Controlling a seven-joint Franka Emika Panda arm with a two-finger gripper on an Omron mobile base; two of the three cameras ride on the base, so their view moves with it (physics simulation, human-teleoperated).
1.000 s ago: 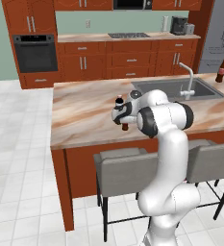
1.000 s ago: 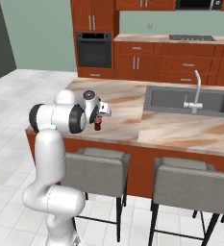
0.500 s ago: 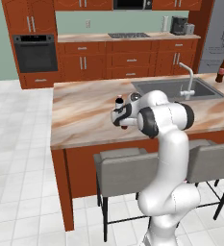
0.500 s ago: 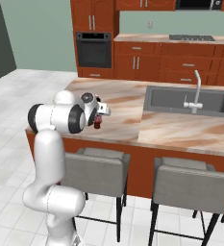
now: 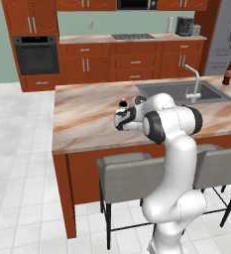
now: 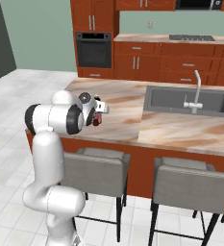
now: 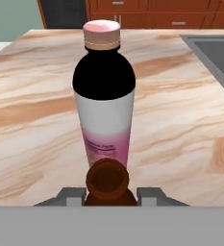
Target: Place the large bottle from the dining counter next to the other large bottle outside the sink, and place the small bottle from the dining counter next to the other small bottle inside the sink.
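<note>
Small bottle [image 7: 107,185] clamped in tool [image 7: 107,196] — large bottle [image 7: 105,93] just beyond

Long marbled beige-pink tabletop [image 5: 82,119] over reddish-brown wood base. Standing upright on it: tall bottle [image 7: 104,96] with pink cap, and small brown bottle [image 7: 107,185] just beside. Dark cola-style bottle [image 5: 228,74] upright beside sunken sink [image 5: 186,92].

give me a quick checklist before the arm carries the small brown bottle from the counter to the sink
1. Small bottle gripped between the fingers: ok
2. Small bottle lifted off the counter: cannot tell
3. Way straight ahead clear: not ok, the gradient bottle stands upright just beyond it
4. Other small bottle spotted inside the sink: no
5. Tall brown bottle upright beside the sink: ok
</note>
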